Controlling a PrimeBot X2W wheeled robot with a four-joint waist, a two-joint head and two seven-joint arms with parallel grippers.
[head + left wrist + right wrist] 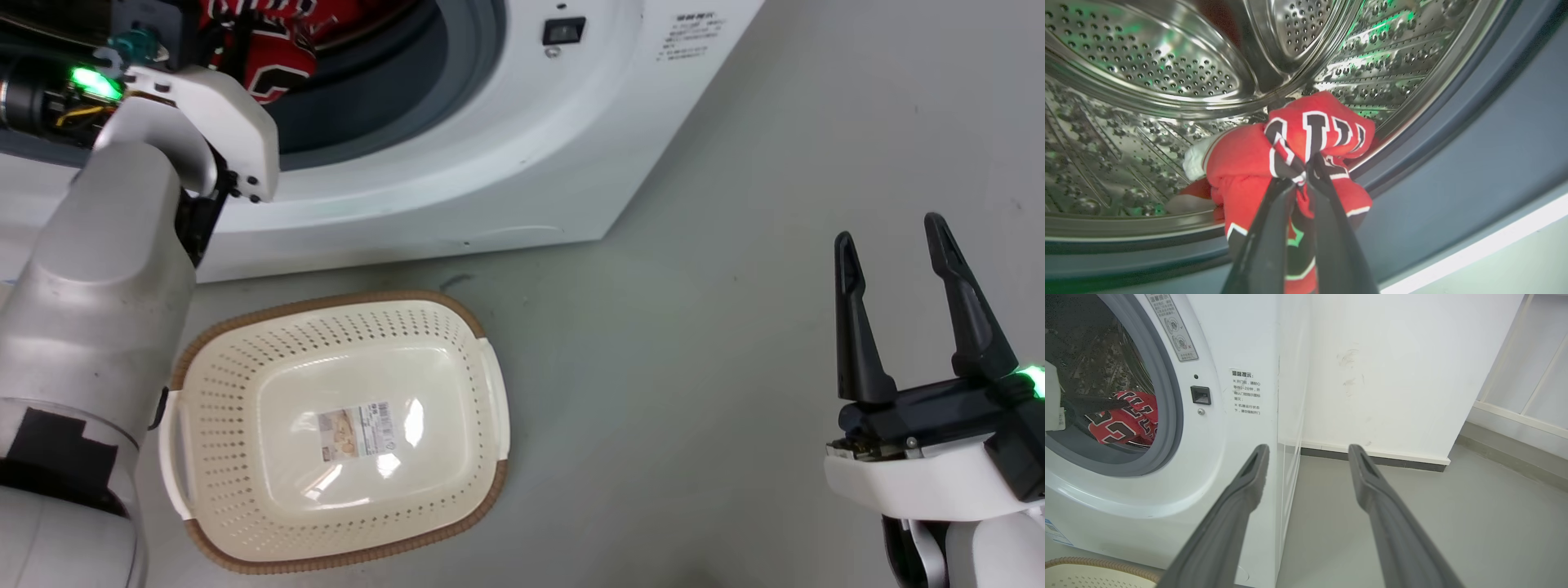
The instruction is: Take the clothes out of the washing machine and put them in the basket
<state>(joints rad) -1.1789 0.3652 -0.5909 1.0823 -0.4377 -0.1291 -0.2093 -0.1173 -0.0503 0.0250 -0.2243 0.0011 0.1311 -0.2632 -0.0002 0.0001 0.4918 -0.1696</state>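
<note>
Closest to lens, saw two long dark fingers of left gripper [1303, 169] pressed together on bunched red jersey [1314, 126] with black-and-white lettering and white trim. Found jersey at front lip of perforated steel drum [1147, 61], against grey rubber rim [1453, 163] of porthole, lower folds hanging down along fingers. Could not tell whether red bundle held shorts as well.

In head view, saw pale left forearm [106, 269] running from lower left corner up into porthole of large white front-loading washing machine [490, 163], with red cloth just past wrist. Found small cream perforated plastic basket [326, 300] with brown woven-look rim on grey floor [694, 367], just before machine's front bottom edge but apart from it. Noted label sticker [355, 431] on basket's bare bottom.

Saw right gripper [890, 233] at lower right over floor, well apart from basket, fingers spread wide. In right wrist view, looked between those spread fingers at machine's front right corner and white wall [1392, 375]; spotted jersey low inside porthole and corner of basket rim at bottom left.
</note>
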